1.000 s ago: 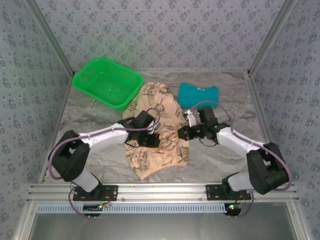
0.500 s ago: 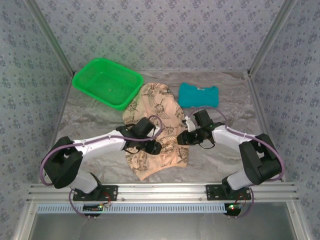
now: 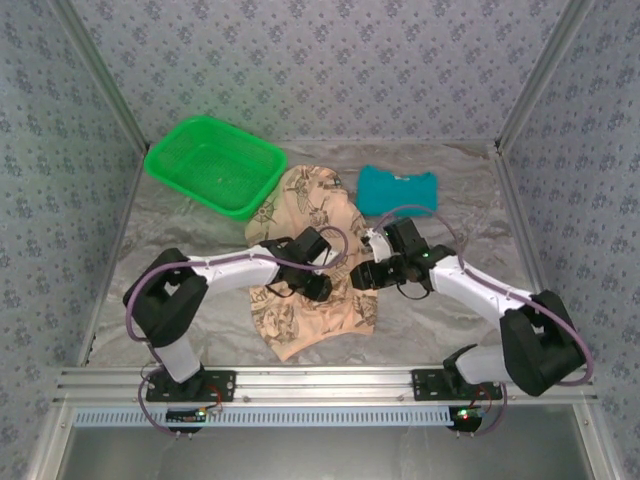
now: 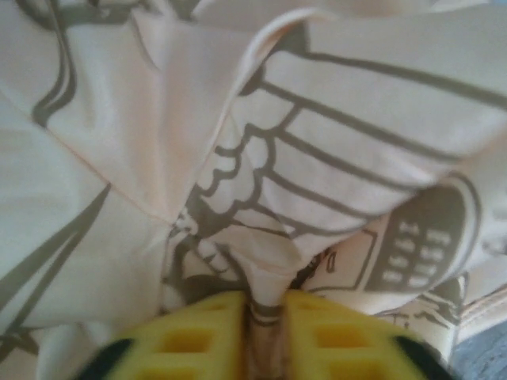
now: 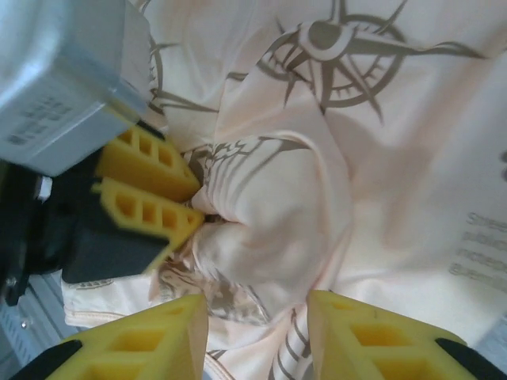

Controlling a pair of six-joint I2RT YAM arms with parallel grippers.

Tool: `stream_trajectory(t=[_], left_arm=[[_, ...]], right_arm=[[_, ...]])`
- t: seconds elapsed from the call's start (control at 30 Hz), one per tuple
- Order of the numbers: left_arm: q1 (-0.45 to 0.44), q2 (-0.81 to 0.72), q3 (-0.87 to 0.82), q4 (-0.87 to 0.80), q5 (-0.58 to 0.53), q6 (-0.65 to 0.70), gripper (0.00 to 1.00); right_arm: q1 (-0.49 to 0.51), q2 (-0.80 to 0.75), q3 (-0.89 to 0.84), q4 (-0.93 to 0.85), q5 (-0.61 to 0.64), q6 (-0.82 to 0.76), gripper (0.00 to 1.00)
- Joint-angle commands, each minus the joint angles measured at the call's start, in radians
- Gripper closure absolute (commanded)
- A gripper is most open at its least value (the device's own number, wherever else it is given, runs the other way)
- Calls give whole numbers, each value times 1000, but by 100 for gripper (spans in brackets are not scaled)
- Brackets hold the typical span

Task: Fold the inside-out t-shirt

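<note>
Both on t-shirt (image 3: 310,205) centre — left gripper (image 4: 265,317) pinches fold, right gripper (image 5: 257,317) apart (straddling bunch); grasp step, next likely right closes.

Top camera: high behind the near edge, looking down over the table (image 3: 190,250); both wrist cameras: very close, sharing one inside-out t-shirt (image 3: 310,325) bunch.

Left arm (image 3: 215,268), right arm (image 3: 480,288): white link shells, black joints and wrists. Purple cables (image 3: 128,300) run along both. Black bases (image 3: 215,382) on aluminium rail (image 3: 320,382). Jaws: yellow fingers (image 5: 139,344) with square grid pockets, grey housing (image 5: 59,75).
</note>
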Motion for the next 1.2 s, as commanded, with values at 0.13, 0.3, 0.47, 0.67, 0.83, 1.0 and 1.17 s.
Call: stream_trajectory(t=[0.13,0.3,0.47,0.67,0.83,1.0,1.17], left_arm=[[0,-125,39,-12,-44,-9,99],[1,-257,-42,117,56,-31,97],[7,-384,-261,437,229,-15,93],[53,-387,-373,630,302,-84,94],[100,-300,-416,732,358,-108,80],[157,-216,-400,654,313,-148,58],[156,-222,-350,561,324,-119,48]], right_arm=[[146,-53,51,-65,210,1,62],[183,-7,40,45,228,142,60],[157,69,-3,103,327,217,91],[167,50,-87,226,175,120,100],[242,-40,-182,325,144,-61,100],[265,-83,-165,227,229,-108,94],[304,-115,-157,238,316,-186,65]])
